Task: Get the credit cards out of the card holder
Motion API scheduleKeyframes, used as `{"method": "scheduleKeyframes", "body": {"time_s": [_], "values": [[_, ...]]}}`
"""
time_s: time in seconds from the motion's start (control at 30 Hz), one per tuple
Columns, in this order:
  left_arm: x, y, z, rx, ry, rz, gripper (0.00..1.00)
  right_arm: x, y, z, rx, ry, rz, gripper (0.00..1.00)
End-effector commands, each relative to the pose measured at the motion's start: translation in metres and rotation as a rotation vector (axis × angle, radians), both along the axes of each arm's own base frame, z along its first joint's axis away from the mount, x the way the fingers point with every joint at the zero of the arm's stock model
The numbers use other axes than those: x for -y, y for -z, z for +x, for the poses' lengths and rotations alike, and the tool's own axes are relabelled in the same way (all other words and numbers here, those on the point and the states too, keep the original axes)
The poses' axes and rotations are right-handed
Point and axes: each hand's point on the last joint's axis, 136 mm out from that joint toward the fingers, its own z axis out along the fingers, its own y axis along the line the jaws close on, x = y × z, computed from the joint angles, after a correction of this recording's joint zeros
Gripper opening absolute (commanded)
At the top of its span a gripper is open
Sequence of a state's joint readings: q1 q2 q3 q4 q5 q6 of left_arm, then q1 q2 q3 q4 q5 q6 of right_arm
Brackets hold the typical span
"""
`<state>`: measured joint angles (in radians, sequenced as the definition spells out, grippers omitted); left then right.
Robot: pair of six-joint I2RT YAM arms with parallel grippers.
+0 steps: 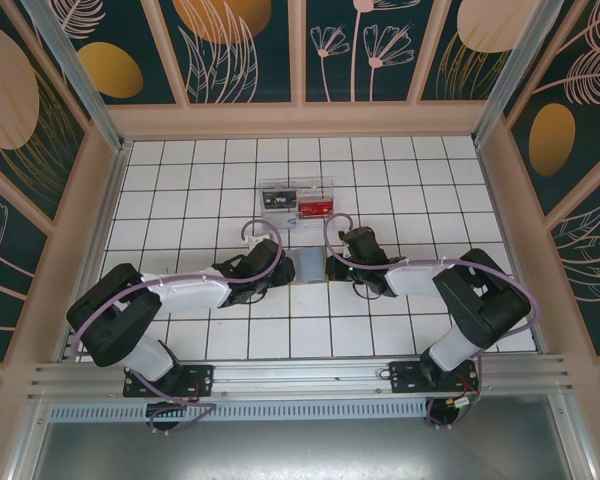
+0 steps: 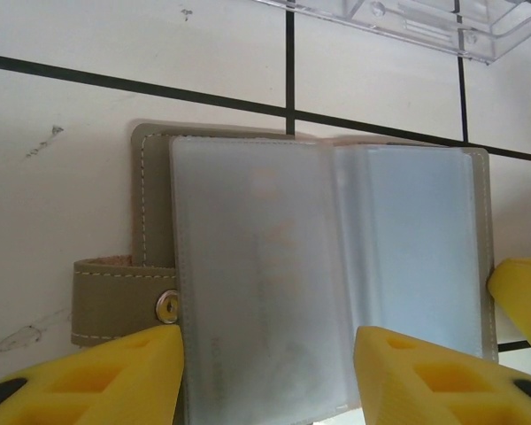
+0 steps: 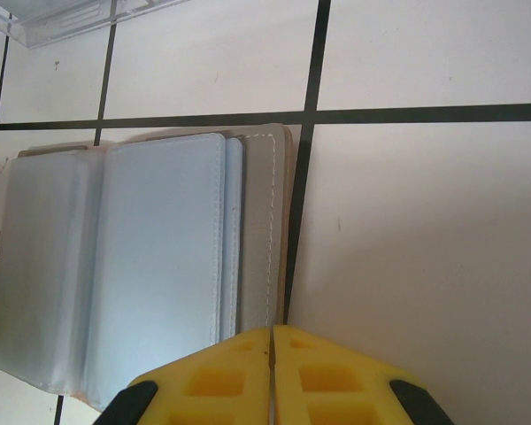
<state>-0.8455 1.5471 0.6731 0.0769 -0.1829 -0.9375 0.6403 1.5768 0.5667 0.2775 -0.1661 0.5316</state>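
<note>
Card holder [image 1: 308, 265] lies open and flat on the tiled table [image 1: 180, 200], midway between the two arms. Bare tiles stretch to its left. Its snap tab [image 2: 115, 301] juts from the left edge. The left pincer [image 2: 265, 372] stands half wide, its fingers straddling the near edge of the frosted left sleeve; contact cannot be told. A credit card [image 2: 265, 266] shows dimly through that sleeve. The right pincer [image 3: 273, 354], closed tight, sits at the holder's near right edge. Open tiles lie rightward. A clear tray [image 1: 298, 200] sits just beyond the far edge.
</note>
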Motion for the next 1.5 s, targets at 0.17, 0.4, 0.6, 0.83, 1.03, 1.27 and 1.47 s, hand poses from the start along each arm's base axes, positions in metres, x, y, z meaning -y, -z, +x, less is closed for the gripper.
{"method": "scheduleKeyframes", "body": {"time_s": [0.17, 0.4, 0.6, 0.83, 1.03, 1.27, 1.47], "values": [[0.003, 0.009, -0.001, -0.021, 0.007, 0.004, 0.54, 0.002, 0.004, -0.002, -0.020, 0.004, -0.001, 0.09], [0.009, 0.003, 0.001, -0.012, 0.021, -0.021, 0.54, 0.002, 0.004, -0.002, -0.022, 0.002, 0.000, 0.09], [0.006, 0.003, 0.002, -0.011, 0.008, -0.002, 0.54, 0.001, 0.004, -0.002, -0.022, 0.001, 0.002, 0.09], [0.001, 0.002, 0.004, -0.005, -0.012, 0.014, 0.54, 0.001, 0.005, -0.002, -0.025, 0.001, 0.000, 0.09], [0.008, 0.002, 0.003, -0.006, 0.008, -0.012, 0.54, 0.001, 0.005, -0.003, -0.026, -0.002, 0.000, 0.09], [0.021, -0.004, 0.003, 0.007, 0.056, -0.070, 0.53, 0.001, 0.006, -0.003, -0.028, -0.003, 0.000, 0.09], [0.038, -0.015, 0.001, 0.024, 0.122, -0.138, 0.53, 0.000, 0.006, -0.002, -0.029, -0.003, -0.001, 0.09]]}}
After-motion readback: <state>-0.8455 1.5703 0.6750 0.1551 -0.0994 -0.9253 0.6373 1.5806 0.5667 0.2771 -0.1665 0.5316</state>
